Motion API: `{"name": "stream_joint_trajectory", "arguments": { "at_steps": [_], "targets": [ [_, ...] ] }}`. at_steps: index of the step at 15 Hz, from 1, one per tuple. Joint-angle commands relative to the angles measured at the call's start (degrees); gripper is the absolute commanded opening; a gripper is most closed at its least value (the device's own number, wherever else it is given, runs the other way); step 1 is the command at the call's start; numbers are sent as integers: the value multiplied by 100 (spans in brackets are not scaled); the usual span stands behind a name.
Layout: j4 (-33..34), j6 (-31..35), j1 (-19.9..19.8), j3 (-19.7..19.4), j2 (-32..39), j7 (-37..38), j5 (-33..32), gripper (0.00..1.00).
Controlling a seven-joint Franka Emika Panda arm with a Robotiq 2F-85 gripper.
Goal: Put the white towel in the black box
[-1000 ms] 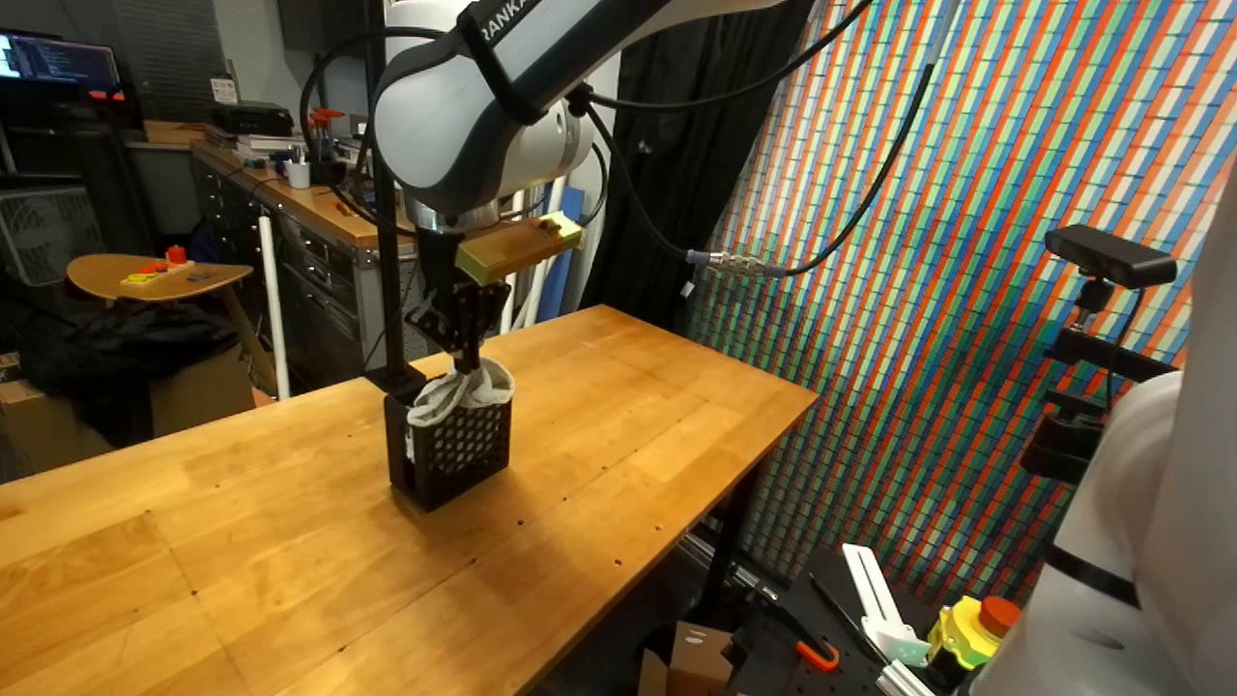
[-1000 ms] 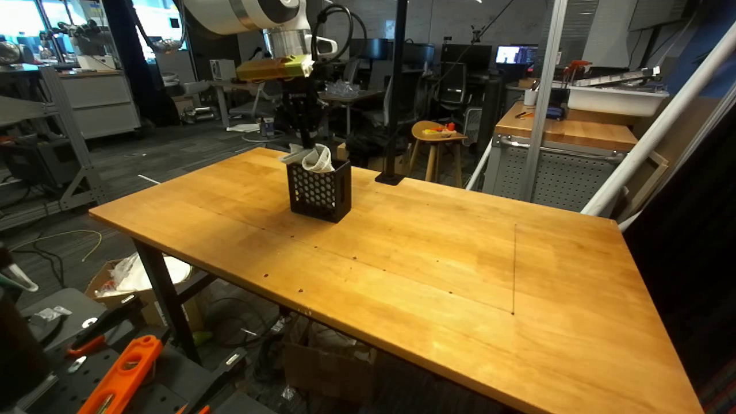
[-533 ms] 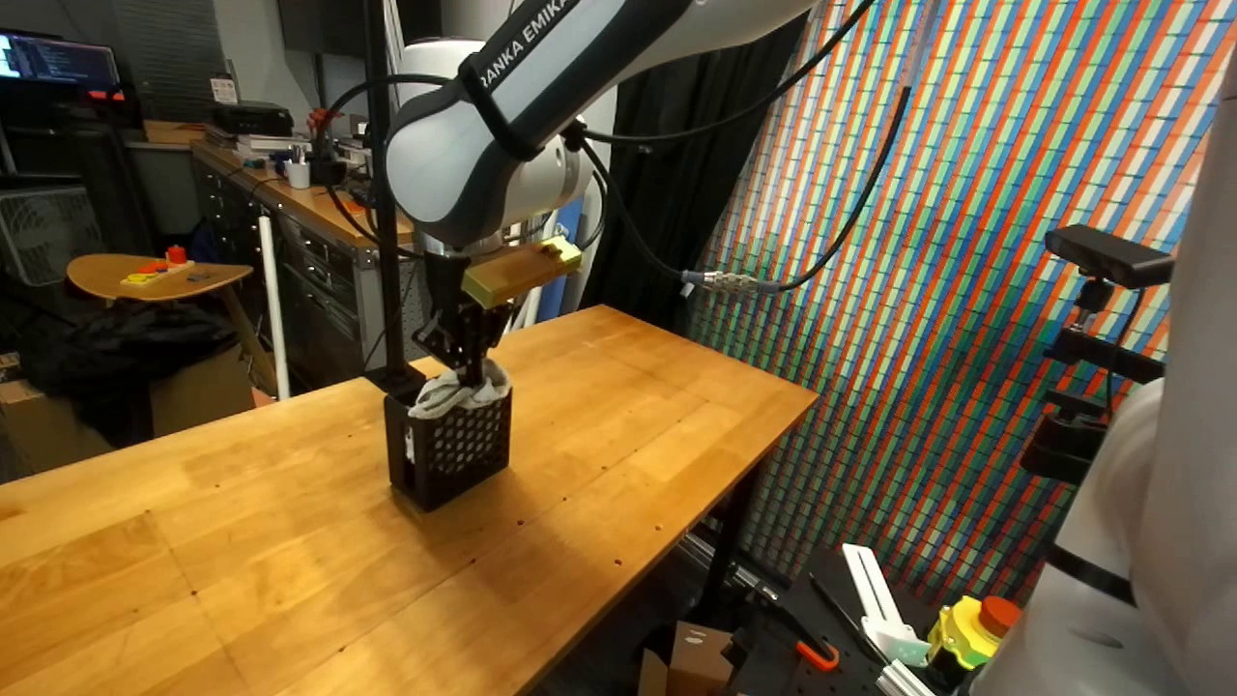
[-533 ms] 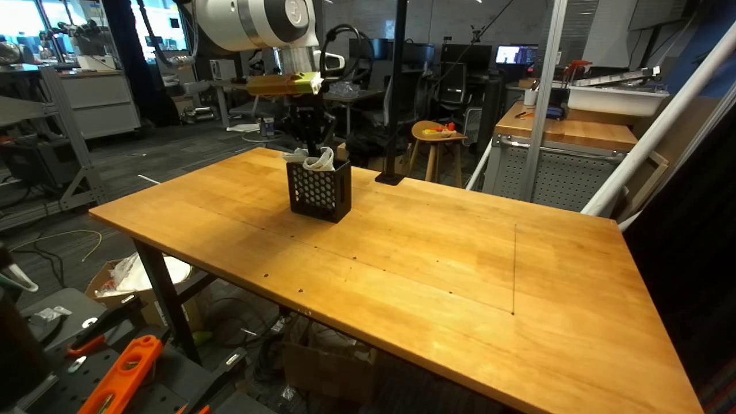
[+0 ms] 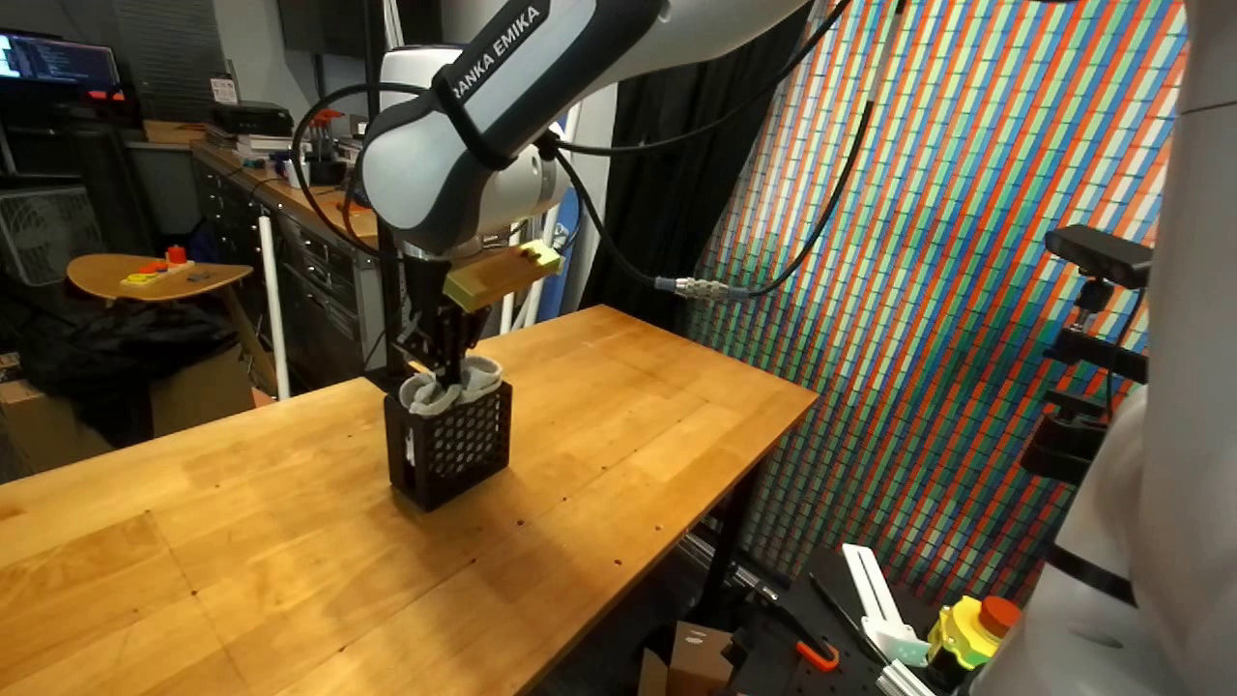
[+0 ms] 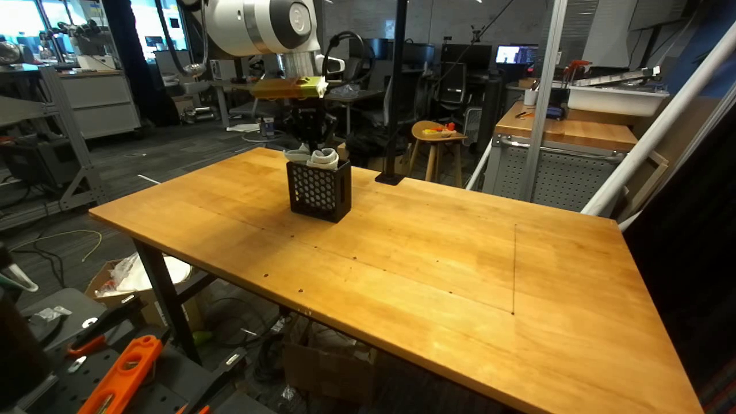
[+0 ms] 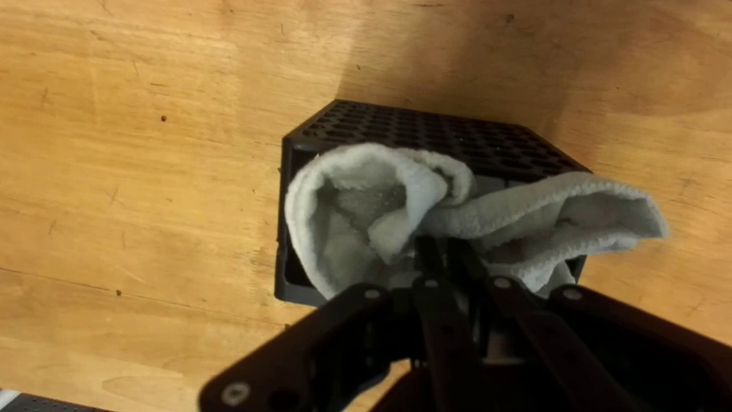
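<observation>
The white towel (image 7: 354, 200) is bunched in the mouth of the black box (image 7: 400, 123), its folds gathering at my fingertips. In the wrist view one loop curls up at the left, and a flap hangs past the box's right edge. Both exterior views have the towel (image 5: 480, 377) bulging above the rim of the upright, lattice-sided box (image 6: 313, 187). My gripper (image 7: 445, 249) points down into the middle of the cloth, its fingers nearly together and pinching towel. The very tips are sunk among the folds. Any cloth lower in the box is mostly hidden.
A wooden table (image 6: 437, 259) carries the box. Behind it, a tall black post (image 6: 397, 86) rises from the table's edge, close to the arm in an exterior view. A wooden stool (image 6: 435, 132) stands beyond the table.
My gripper has come down toward the box and then shifted slightly sideways. The towel sits lower and rounder, with its loop more curled. The box has stayed put.
</observation>
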Motion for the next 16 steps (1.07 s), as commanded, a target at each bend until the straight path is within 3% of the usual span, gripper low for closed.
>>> {"name": "stream_joint_trajectory", "arguments": {
  "at_steps": [1,16],
  "targets": [
    [305,68,-2,79,262,-250,234,12],
    [136,523,-278,205,892,-928,956,12]
  ]
}}
